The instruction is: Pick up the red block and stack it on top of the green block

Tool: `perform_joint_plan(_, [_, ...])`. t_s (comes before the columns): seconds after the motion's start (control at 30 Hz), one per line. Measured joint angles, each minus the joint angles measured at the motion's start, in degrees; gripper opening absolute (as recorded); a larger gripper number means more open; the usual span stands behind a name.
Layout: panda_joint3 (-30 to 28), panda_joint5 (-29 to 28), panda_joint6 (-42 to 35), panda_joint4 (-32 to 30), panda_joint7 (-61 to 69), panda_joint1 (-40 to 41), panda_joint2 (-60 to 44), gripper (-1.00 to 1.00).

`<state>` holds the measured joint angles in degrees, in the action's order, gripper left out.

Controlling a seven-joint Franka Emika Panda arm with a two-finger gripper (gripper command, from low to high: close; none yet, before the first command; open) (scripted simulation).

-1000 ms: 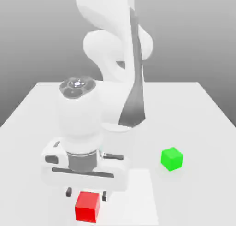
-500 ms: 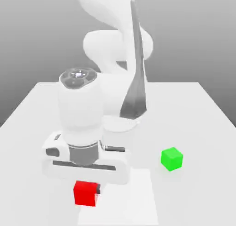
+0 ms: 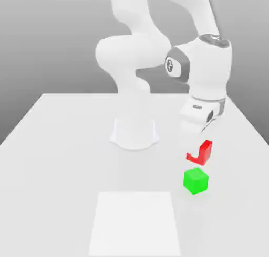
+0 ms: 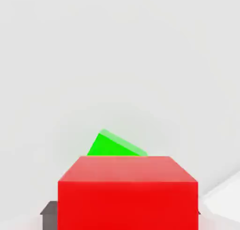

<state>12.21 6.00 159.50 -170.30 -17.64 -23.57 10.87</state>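
Observation:
The red block [image 3: 200,152] hangs in the air, held in my gripper [image 3: 200,149], which is shut on it. It sits just above the green block [image 3: 196,180], slightly toward the back, with a small gap between them. The green block rests on the white table [image 3: 58,146] on the exterior view's right. In the hand view the red block [image 4: 126,191] is closest, and the green block [image 4: 115,145] peeks out beyond its far edge. A dark fingertip [image 4: 48,208] shows beside the red block.
The arm's white base [image 3: 134,132] stands at the table's middle back. A brighter white square patch [image 3: 135,222] lies on the table near the front edge. The table's right edge runs well away from the green block.
The gripper shut on the red block at the front left, lifted it, and swung it to the exterior view's right, above the green block. The green block has not moved.

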Motion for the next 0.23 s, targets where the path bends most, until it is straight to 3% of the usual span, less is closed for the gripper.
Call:
perform_joint_plan(0.13, [0.21, -4.12, 7.88, 0.18, -2.71, 1.33, -8.13, -1.0])
perform_joint_plan(0.17, [-0.12, -5.26, 9.31, 0.22, -3.48, 1.29, -9.63, 1.0])
perform_joint_plan(0.23, [-0.12, -5.26, 9.31, 0.22, -3.48, 1.44, -9.63, 1.0])
